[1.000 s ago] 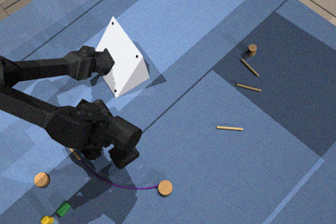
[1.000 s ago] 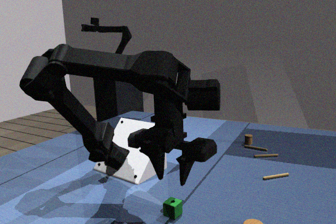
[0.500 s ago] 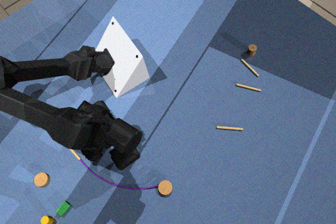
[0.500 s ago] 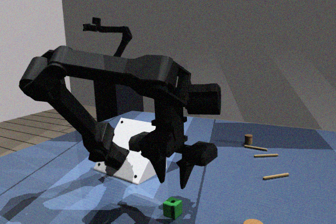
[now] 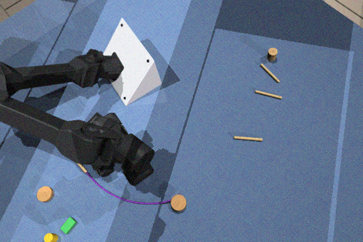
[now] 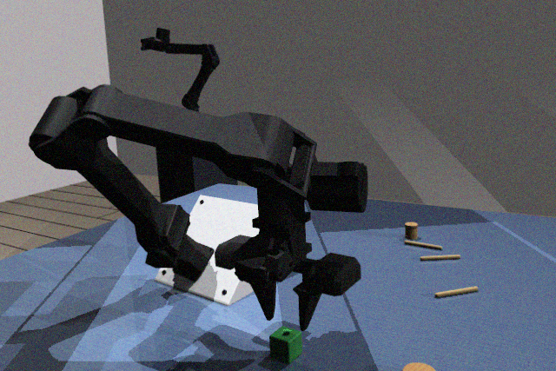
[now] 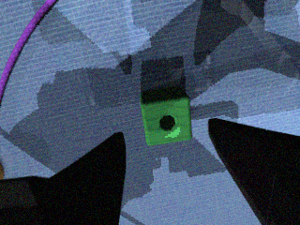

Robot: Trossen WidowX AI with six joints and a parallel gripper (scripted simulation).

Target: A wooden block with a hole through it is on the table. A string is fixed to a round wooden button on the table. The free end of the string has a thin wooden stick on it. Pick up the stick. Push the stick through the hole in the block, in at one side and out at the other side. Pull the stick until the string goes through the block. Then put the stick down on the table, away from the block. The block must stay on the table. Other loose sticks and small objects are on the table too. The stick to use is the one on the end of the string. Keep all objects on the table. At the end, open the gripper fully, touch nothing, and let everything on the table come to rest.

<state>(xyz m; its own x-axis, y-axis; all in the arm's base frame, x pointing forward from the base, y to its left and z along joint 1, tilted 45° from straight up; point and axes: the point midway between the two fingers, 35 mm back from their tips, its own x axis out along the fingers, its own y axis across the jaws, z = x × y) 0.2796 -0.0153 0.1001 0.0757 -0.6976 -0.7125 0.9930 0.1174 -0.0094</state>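
Note:
A green block (image 6: 285, 344) (image 7: 166, 123) with a hole in its top face stands on the table; the arm hides it in the top view. My gripper (image 6: 287, 322) (image 7: 166, 132) is partly open and holds nothing. It hangs straight over the block, with the fingertips just above it and one on each side. The stick (image 5: 81, 168) on the string's end lies on the table, mostly hidden under the arm. The purple string (image 5: 123, 198) (image 7: 19, 47) curves from the stick to the round wooden button (image 5: 178, 202) (image 6: 417, 367).
A white wedge (image 5: 131, 58) (image 6: 220, 223) stands behind the arm. Three loose sticks (image 5: 269, 72) (image 5: 268, 94) (image 5: 248, 138) and a short wooden cylinder (image 5: 272, 54) (image 6: 411, 229) lie far right. A wooden disc (image 5: 45, 194), a flat green piece (image 5: 67, 225) and a yellow cylinder (image 5: 50, 237) lie near left.

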